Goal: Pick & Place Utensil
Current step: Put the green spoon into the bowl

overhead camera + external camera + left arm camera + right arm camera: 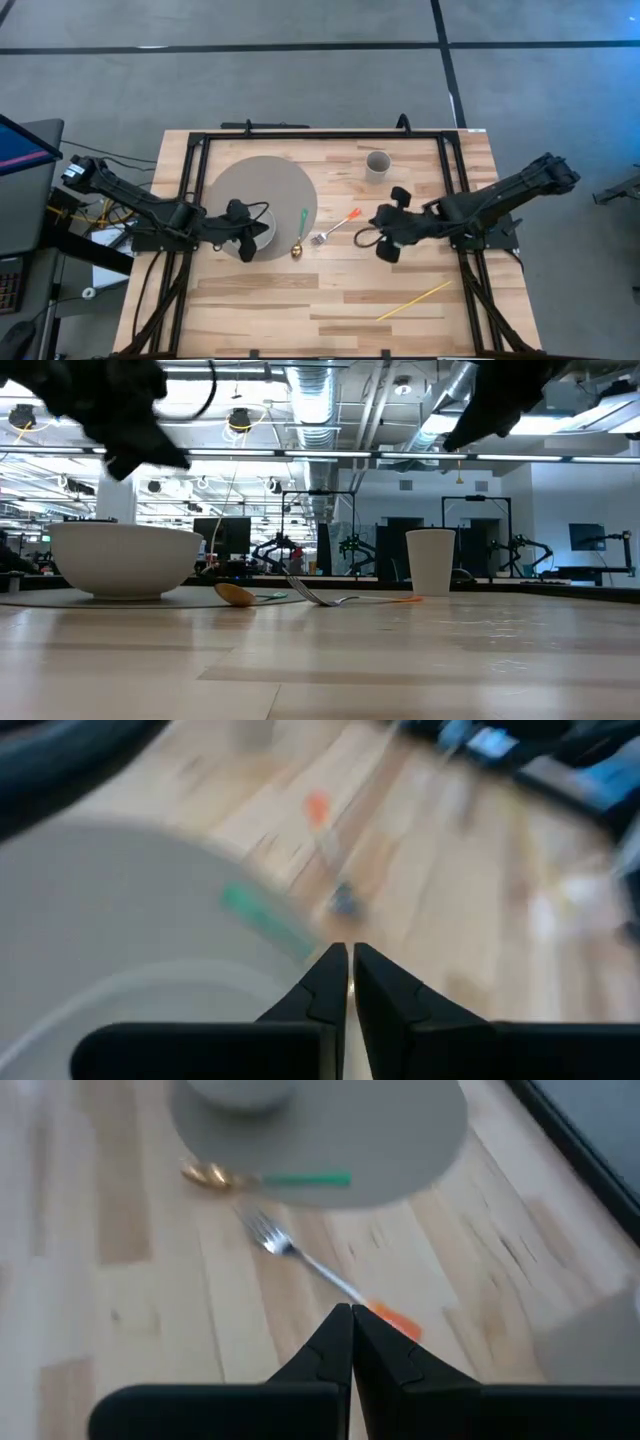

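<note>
A spoon (300, 234) with a green handle and gold bowl lies half on the grey round placemat (250, 180); it shows in the right wrist view too (265, 1178). A fork (335, 229) with an orange handle lies on the wood beside the spoon (300, 1255). My left gripper (256, 232) is shut (348, 970) and hovers over the white bowl (125, 560) on the placemat. My right gripper (378, 223) is shut (350, 1332) and hangs above the table just right of the fork's orange end (395, 1318). Neither gripper touches anything.
A white paper cup (377, 165) stands toward the far edge, right of the placemat. A thin yellow stick (413, 300) lies near the table's near right corner. Black frame rails (452, 170) run along the table's left, right and far sides.
</note>
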{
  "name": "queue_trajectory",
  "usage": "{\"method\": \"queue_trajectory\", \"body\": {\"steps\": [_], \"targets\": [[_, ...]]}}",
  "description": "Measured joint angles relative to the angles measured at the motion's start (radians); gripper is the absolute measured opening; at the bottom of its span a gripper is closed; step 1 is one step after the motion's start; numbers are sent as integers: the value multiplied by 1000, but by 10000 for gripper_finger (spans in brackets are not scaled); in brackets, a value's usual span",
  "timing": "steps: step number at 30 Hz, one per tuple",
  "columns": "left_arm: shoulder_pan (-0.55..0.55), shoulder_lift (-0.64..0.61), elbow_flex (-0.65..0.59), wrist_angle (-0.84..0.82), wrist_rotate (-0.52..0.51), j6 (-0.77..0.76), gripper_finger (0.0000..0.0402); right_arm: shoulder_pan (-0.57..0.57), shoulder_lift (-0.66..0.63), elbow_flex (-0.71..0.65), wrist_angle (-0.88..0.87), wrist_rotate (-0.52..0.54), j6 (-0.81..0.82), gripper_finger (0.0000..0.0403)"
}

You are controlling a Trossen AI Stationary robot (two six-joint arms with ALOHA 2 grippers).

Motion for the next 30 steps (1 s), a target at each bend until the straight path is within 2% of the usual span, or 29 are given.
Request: {"method": "queue_trajectory", "body": {"steps": [6, 11, 17, 21, 24, 30], "targets": [[16, 0, 0, 254, 4, 220, 22, -53, -210, -203, 298, -122, -163, 1], [95, 3, 0, 260, 65, 258, 30, -98, -265, -350, 505, -169, -207, 1], [221, 60, 0, 302, 152, 259, 72, -152, -170, -429, 665, -168, -279, 1], [327, 147, 1, 463, 272, 261, 99, -197, -79, -428, 801, -168, -299, 5], [411, 225, 35, 504, 392, 259, 113, -221, -14, -423, 860, -190, -363, 22], [515, 387, 136, 504, 463, 254, 120, -246, 122, -390, 860, -194, -393, 70]]}}
